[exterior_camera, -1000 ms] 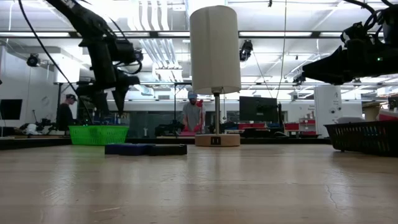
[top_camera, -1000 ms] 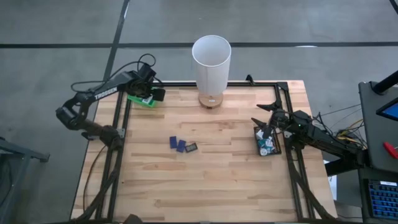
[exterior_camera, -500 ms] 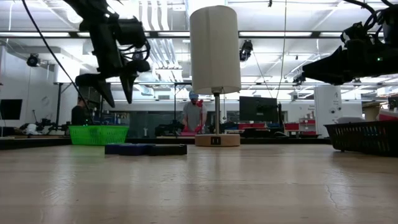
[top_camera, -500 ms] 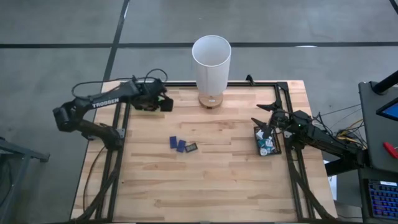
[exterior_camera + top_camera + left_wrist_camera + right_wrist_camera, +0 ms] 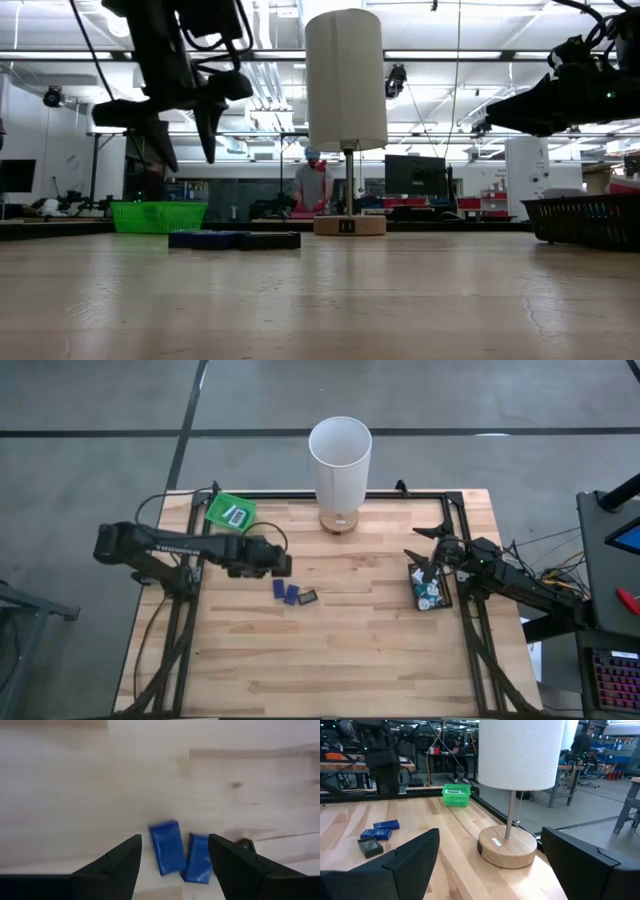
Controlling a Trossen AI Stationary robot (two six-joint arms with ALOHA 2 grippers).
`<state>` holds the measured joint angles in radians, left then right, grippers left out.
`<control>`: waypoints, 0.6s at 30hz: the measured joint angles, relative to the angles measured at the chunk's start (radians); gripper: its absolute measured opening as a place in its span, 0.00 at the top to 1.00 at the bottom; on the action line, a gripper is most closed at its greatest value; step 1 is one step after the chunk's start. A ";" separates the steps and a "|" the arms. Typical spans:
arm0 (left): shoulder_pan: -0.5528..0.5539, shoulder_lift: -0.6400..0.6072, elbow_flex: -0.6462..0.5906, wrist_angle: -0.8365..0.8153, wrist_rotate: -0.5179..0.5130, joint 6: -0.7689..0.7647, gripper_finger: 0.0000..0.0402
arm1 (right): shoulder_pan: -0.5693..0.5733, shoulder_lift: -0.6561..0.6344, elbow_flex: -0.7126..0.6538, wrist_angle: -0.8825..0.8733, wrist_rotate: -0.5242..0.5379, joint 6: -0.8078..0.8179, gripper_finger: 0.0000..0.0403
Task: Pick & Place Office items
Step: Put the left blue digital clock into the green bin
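Left claw [image 5: 172,857] open, empty over blue pieces [image 5: 166,847]; high view possibly hides gap.

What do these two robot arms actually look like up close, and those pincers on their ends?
Both arms are dark, nearly black, built of jointed tube-like segments. The left arm has black cables looping along it. The right arm trails a bundle of thin wires. Each pincer, left pincer and right pincer, has two flat, wedge-shaped matte black fingers.
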<state>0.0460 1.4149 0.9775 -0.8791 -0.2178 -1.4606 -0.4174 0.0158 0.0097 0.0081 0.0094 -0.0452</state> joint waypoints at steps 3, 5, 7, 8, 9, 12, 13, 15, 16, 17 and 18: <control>-0.038 0.010 0.000 0.003 0.030 -0.072 0.41 | 0.000 0.000 0.000 0.000 0.000 0.000 0.15; -0.056 0.023 0.000 0.011 0.039 -0.101 0.41 | 0.000 0.000 0.000 0.000 0.000 0.000 0.14; -0.065 0.037 0.000 0.018 0.043 -0.122 0.41 | 0.000 0.000 0.000 0.000 0.000 0.000 0.13; -0.067 0.048 0.002 0.018 0.042 -0.129 0.41 | 0.000 0.000 0.000 0.000 0.000 0.000 0.13; -0.068 0.061 0.007 0.019 0.042 -0.134 0.41 | 0.000 0.000 0.000 0.000 0.000 0.000 0.13; -0.068 0.105 0.022 0.024 0.067 -0.137 0.41 | 0.000 0.000 0.000 0.000 0.000 0.000 0.14; -0.067 0.120 0.030 0.025 0.079 -0.137 0.41 | 0.000 0.000 0.000 0.000 0.000 0.000 0.14; -0.063 0.153 0.044 0.026 0.098 -0.130 0.41 | 0.000 0.000 0.000 0.000 0.000 0.000 0.14; -0.061 0.168 0.052 0.025 0.103 -0.126 0.41 | 0.000 0.000 0.000 0.000 0.000 0.000 0.15; -0.058 0.183 0.061 0.026 0.104 -0.119 0.41 | 0.000 0.000 0.000 0.000 0.000 0.000 0.15; -0.054 0.195 0.071 0.026 0.107 -0.108 0.41 | 0.000 0.000 0.000 0.000 0.000 0.000 0.15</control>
<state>-0.0085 1.6101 1.0485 -0.8532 -0.1108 -1.5683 -0.4173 0.0158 0.0097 0.0079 0.0095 -0.0452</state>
